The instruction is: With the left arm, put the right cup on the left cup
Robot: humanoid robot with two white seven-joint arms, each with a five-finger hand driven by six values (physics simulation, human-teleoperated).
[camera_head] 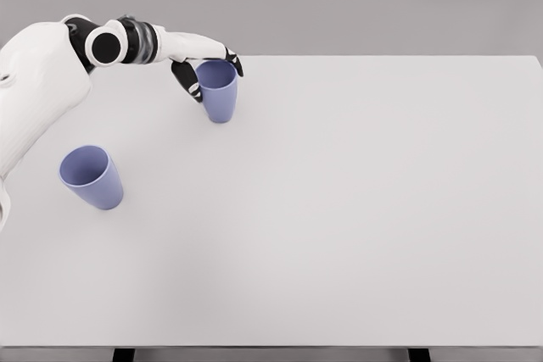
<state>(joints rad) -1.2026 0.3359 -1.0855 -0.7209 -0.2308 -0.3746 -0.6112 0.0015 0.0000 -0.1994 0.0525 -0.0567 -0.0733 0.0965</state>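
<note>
Two blue-violet cups are on the white table (pixel 356 209). The left cup (pixel 92 177) stands near the left edge, its open mouth tilted toward me. The right cup (pixel 220 97) is upright farther back, just right of it. My left arm reaches in from the left, and the left hand (pixel 210 72) is at that cup's rim. Its dark thumb (pixel 187 82) lies against the cup's left side and the fingers (pixel 232 62) curl around the back, closed on the cup. Whether the cup's base touches the table is unclear. The right arm is out of sight.
The white table runs to a back edge just behind the hand and a front edge near the picture's bottom. Nothing else is on it but the two cups.
</note>
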